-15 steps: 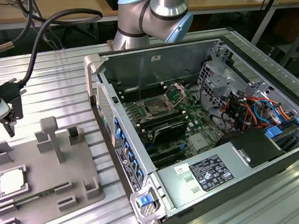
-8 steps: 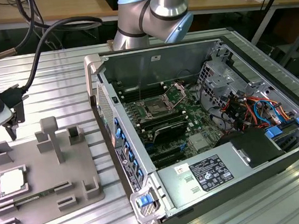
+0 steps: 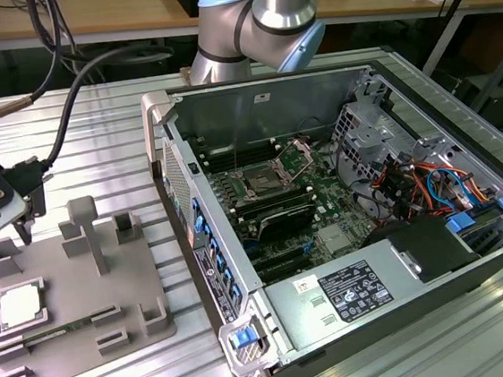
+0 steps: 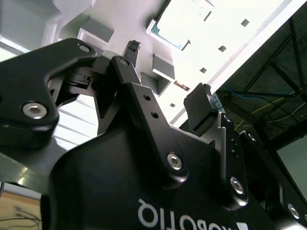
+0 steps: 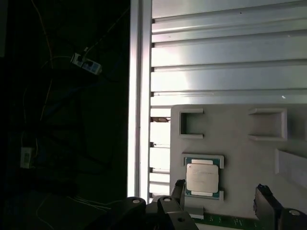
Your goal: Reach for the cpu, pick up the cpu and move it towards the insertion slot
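Note:
The cpu (image 3: 19, 306) lies flat in a recess at the near-left of the grey plastic tray (image 3: 73, 288), its pale metal top up. My gripper (image 3: 32, 221) hangs above the tray's far-left corner, short of the cpu and not touching it. In the first wrist view the cpu (image 5: 203, 178) sits just ahead of my open gripper (image 5: 220, 197), closer to one black finger (image 5: 178, 189) than to the other. The second wrist view shows the gripper (image 4: 168, 79) with nothing between its fingers. The insertion slot (image 3: 264, 183) is on the green motherboard inside the open case, toward the exterior view's right.
The open computer case (image 3: 164, 126) stands on the ribbed aluminium table (image 3: 93, 133), with a drive cage (image 3: 371, 131), coloured cables (image 3: 422, 188) and a power supply (image 3: 352, 290) inside. Raised blocks (image 3: 85, 228) stand on the tray. The table's edge (image 5: 139, 96) runs beside the tray (image 5: 240, 129).

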